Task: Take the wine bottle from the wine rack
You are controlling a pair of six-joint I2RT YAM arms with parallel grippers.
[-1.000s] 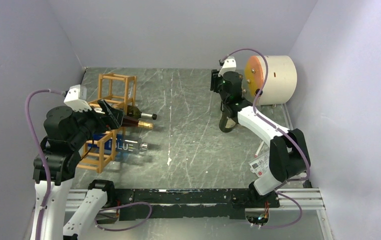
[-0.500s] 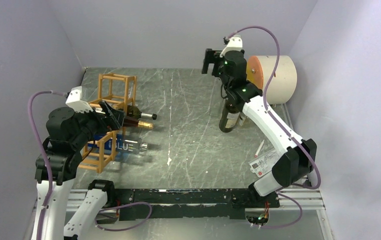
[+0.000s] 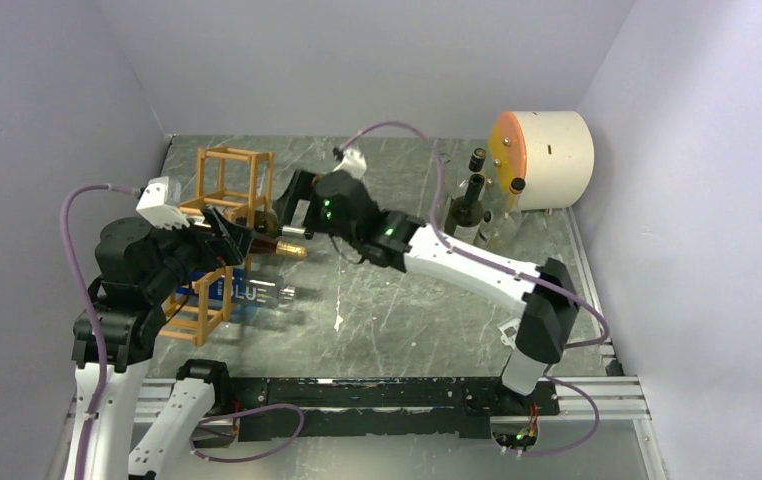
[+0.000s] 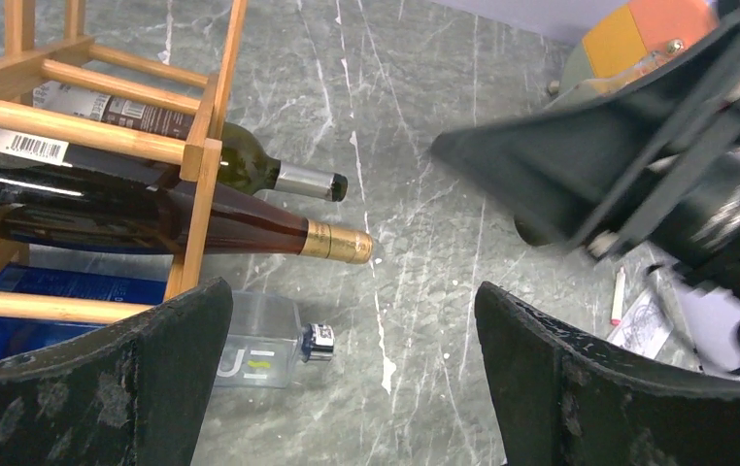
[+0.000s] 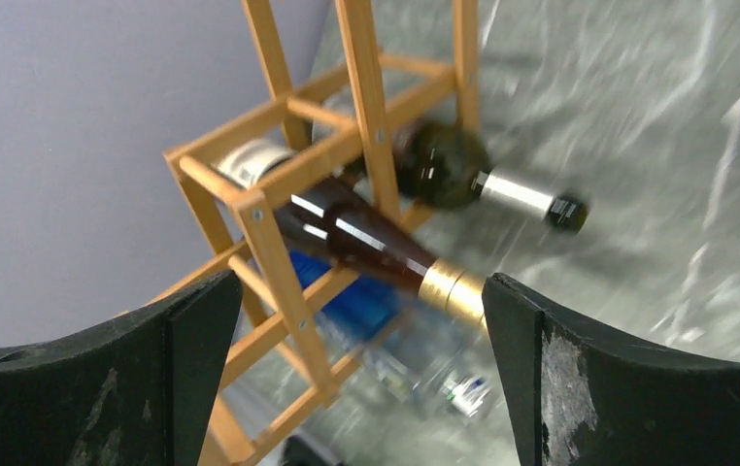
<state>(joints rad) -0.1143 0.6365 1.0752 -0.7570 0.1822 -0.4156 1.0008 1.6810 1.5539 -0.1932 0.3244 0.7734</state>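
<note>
At the left claw (image 4: pixel 352 301): jaws spread wide, nothing held | just ahead of it: wine rack (image 4: pixel 114 141), with gold-foiled wine bottle (image 4: pixel 250 228) and silver-capped wine bottle (image 4: pixel 250 167) lying in its cells, necks poking out | right claw (image 5: pixel 361 283): spread wide, empty, gold-foiled neck just ahead, both necks pointing its way

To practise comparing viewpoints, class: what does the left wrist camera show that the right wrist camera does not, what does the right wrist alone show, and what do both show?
Left wrist only: the drum with its orange face, paper scraps on the table, and the blurred right arm. Right wrist only: the purple wall beside the rack. Both: the wine rack, the green bottle with a silver cap, the brown bottle with gold foil, both necks sticking out of the rack, and the clear bottle lowest.
</note>
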